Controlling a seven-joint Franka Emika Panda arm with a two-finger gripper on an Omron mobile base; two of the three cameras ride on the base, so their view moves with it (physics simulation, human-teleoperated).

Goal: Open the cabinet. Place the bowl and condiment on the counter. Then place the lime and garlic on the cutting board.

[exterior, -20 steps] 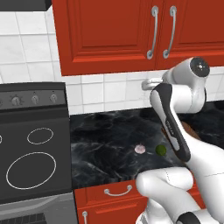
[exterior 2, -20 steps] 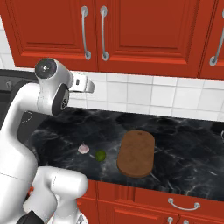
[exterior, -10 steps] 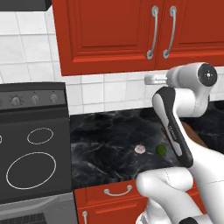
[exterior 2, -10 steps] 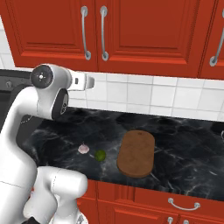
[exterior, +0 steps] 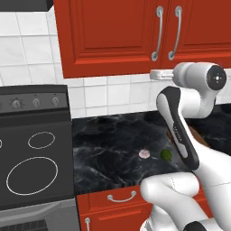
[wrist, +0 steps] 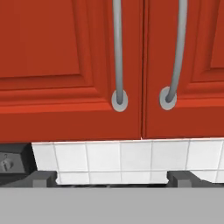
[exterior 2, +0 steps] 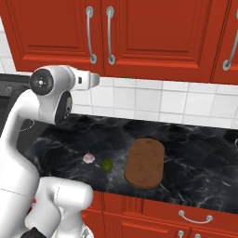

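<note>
Your end effector [wrist: 112, 177] is spread fully wide, holding and touching nothing, below the shut cabinet [wrist: 65, 57] doors. Risk: its 2 handles [wrist: 117, 52] sit close together, so you may hook both or slip off. Lime [exterior 2: 107, 164] and garlic [exterior 2: 88, 158] wait on the tabletop [exterior 2: 195, 158] beside the cutting board [exterior 2: 145, 162].

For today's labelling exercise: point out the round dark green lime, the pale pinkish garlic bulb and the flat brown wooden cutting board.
round dark green lime [exterior 2: 106, 164], right base view, middle of the fruit.
pale pinkish garlic bulb [exterior 2: 88, 158], right base view, middle of the bulb.
flat brown wooden cutting board [exterior 2: 144, 162], right base view, centre of its top face.
</note>
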